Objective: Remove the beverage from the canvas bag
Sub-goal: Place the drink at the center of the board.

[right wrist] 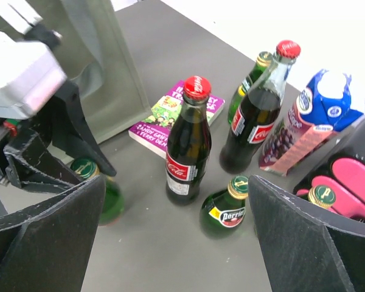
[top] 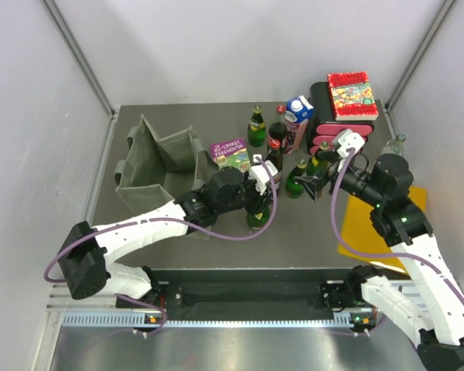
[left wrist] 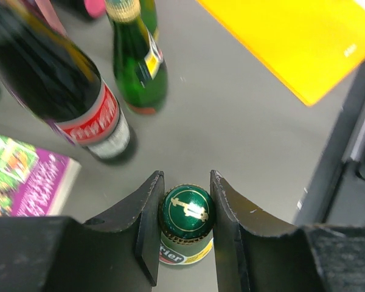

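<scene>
The olive canvas bag [top: 156, 158] stands open at the back left of the table; its cloth wall [right wrist: 94, 61] also fills the top left of the right wrist view. The beverage, a small green Perrier bottle [left wrist: 187, 210] with a green and gold cap, stands upright outside the bag, in front of the purple book. My left gripper [left wrist: 185, 177] is shut on its cap and neck from the side, both fingers touching. Its base [right wrist: 109, 201] looks at or just above the table. My right gripper [right wrist: 176, 182] hangs open over the other bottles, holding nothing.
Two cola bottles [right wrist: 185, 143] [right wrist: 258, 112], three other Perrier bottles [right wrist: 228, 210], a juice carton [right wrist: 316, 121] and a purple book [top: 230, 153] crowd the middle. A pink drawer box [top: 332, 124] with a red book on top stands back right. A yellow mat [top: 379, 224] lies right.
</scene>
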Controlling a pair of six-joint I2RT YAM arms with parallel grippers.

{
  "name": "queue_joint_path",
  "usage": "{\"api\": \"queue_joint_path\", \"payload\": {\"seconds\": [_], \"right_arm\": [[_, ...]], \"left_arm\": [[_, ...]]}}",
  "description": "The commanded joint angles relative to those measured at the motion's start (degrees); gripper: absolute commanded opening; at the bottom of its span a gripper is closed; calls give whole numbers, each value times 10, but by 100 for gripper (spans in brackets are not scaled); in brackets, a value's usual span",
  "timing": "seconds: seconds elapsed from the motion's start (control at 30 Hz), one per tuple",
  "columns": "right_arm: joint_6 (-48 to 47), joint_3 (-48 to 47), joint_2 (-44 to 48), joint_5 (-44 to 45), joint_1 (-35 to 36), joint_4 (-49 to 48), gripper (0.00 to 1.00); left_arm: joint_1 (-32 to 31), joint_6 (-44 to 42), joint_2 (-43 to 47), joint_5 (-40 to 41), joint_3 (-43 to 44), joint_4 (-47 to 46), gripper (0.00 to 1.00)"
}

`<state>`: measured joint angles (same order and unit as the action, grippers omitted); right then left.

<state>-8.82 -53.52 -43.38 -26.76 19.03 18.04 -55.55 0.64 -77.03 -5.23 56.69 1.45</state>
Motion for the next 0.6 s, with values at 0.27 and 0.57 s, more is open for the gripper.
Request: {"api": "queue_joint_path", "payload": {"seconds": [0.27,0.57], "right_arm": [[45,3,-22,-17,-26,-42,99],[43,5,-24,-22,-29,-32,100]], "left_arm": [[-1,-63,-8,6,-39,-283,0],[0,-59,-40,15,-56,-321,0]]}}
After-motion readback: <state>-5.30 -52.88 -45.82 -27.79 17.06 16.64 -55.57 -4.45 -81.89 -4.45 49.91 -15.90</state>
